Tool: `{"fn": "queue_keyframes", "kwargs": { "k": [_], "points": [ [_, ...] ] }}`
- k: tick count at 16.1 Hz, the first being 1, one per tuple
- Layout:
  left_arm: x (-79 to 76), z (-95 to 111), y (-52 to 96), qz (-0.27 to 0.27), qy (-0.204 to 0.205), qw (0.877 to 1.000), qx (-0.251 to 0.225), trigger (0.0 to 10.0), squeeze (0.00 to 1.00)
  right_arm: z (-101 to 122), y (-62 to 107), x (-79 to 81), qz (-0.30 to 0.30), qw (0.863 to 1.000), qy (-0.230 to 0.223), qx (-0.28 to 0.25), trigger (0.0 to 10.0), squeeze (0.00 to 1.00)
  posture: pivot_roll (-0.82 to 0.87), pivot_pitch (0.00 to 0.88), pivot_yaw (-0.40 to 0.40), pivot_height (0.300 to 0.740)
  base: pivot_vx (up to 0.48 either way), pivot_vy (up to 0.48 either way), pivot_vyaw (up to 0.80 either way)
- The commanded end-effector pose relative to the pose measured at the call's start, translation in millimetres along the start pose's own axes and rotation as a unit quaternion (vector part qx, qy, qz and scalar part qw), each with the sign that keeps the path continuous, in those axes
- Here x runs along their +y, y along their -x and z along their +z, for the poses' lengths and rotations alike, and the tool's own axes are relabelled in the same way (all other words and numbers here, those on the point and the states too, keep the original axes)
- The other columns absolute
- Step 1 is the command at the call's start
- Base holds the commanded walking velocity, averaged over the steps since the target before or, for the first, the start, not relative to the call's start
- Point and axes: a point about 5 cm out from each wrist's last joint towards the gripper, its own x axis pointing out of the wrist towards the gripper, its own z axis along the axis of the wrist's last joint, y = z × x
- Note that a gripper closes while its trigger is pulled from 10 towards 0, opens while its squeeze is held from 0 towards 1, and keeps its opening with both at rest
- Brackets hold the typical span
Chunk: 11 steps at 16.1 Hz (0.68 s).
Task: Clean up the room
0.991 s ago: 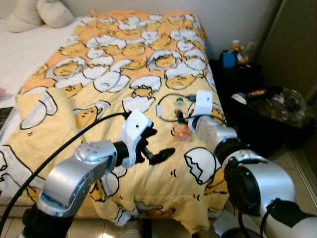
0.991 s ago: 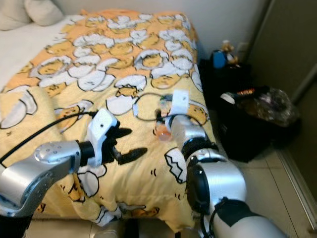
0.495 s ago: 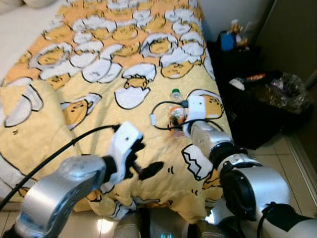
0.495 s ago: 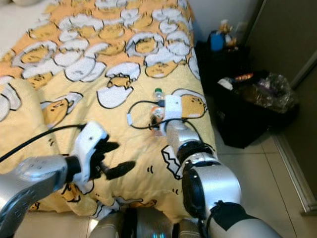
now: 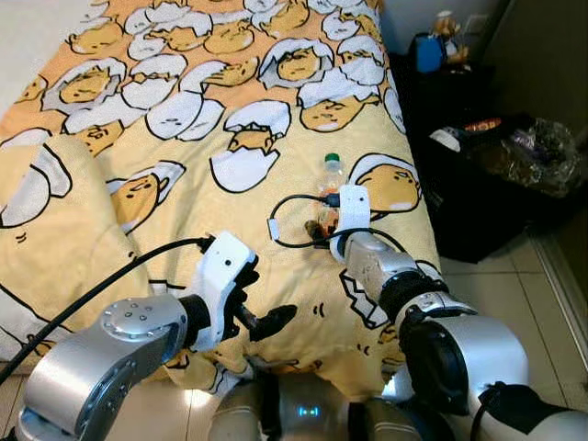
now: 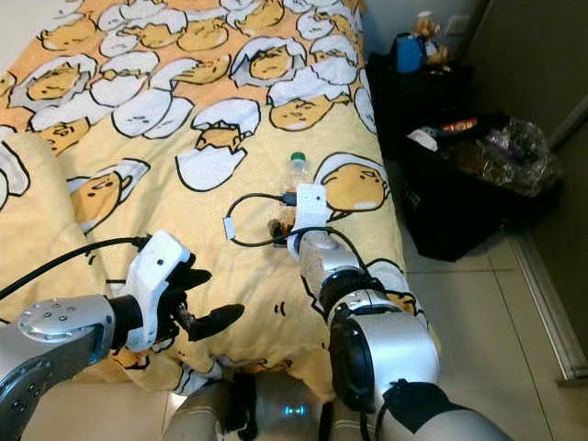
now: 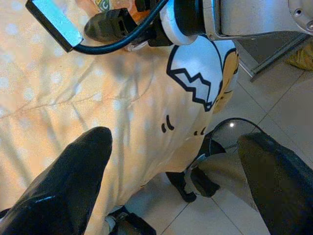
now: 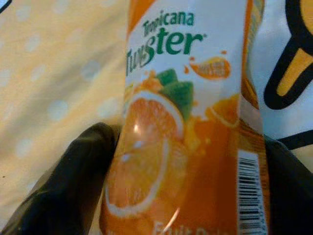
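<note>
Since a second ago the right gripper (image 8: pixel 186 161) has reached forward over the bedspread (image 5: pixel 184 110), and its two black fingers now stand open around an orange juice bottle (image 5: pixel 328 188) lying beside a black cable (image 5: pixel 292 204). Left gripper (image 5: pixel 262 317) hovers over the bed's edge, fingers spread with nothing between them.

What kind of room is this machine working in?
Most likely a bedroom: a bed under a yellow cartoon-egg blanket, a black bin lined with a clear bag beside it, and a pale tiled floor.
</note>
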Motion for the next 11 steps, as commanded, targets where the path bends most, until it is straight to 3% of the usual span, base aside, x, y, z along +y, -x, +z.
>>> {"fn": "queue_keyframes", "kwargs": {
  "k": [1,8,11],
  "points": [
    [-0.2,0,1.3,0.004,-0.001,1.0,-0.002,10.0,0.0,-8,-0.1,-0.5,-0.006,1.0,-0.008,0.009,0.0,0.0,0.1,0.243,0.065,0.74,0.0,0.0,0.0],
    [-0.4,-2,-6.4,0.001,0.011,1.0,-0.001,10.0,0.0,-1,0.0,1.0,-0.003,0.999,0.029,-0.025,0.0,0.0,0.07,0.206,0.068,0.74,0.0,0.0,0.0],
    [-4.2,-9,-14.4,-0.006,0.015,1.0,0.002,10.0,0.0,14,1.3,0.8,-0.018,0.995,0.058,-0.083,0.0,0.0,0.05,0.179,0.064,0.74,0.0,0.0,0.0]
  ]
}}
